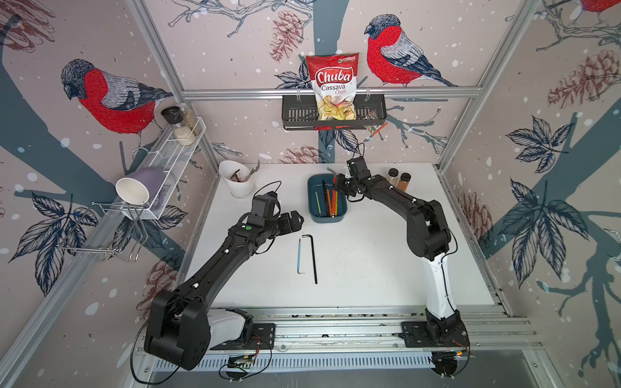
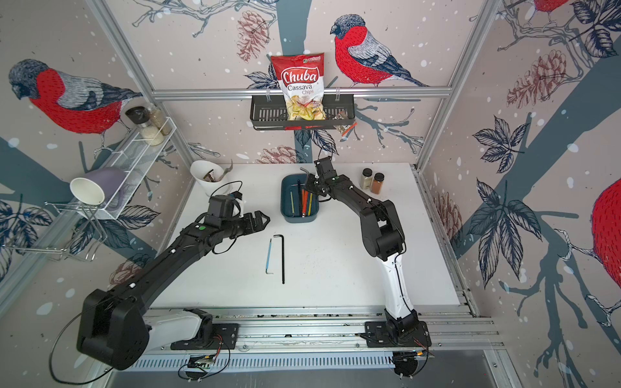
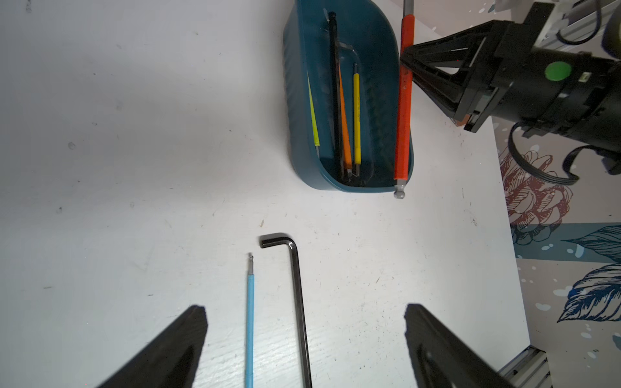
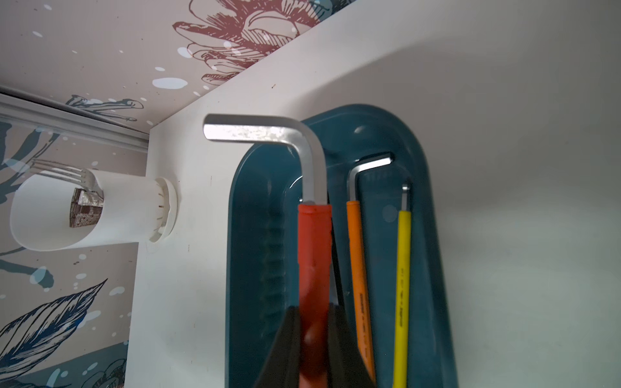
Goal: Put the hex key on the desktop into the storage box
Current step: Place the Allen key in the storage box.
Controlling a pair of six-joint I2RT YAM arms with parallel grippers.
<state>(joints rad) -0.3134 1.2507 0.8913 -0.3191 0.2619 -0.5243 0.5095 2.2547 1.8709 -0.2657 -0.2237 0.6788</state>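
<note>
The teal storage box (image 1: 327, 219) (image 2: 300, 218) (image 3: 292, 100) (image 4: 242, 235) sits at the back middle of the white desktop (image 1: 369, 252) and holds several coloured hex keys. My right gripper (image 1: 339, 186) (image 3: 405, 62) (image 4: 313, 307) is shut on a red-sleeved hex key (image 1: 333, 205) (image 3: 403, 117) (image 4: 314, 255), held lengthwise over the box's right side. A black hex key (image 1: 314, 258) (image 2: 283, 258) (image 3: 299, 302) and a thin blue hex key (image 1: 299, 257) (image 2: 269, 257) (image 3: 250, 319) lie side by side on the desktop. My left gripper (image 1: 297, 220) (image 2: 263, 218) (image 3: 305, 312) hovers open above them, holding nothing.
A white cutlery holder (image 1: 237, 179) stands at the back left and two spice jars (image 1: 398, 179) at the back right. On the back wall hangs a black basket (image 1: 295, 114) with a chips bag. A white wire shelf (image 1: 174, 161) with a mug lines the left wall.
</note>
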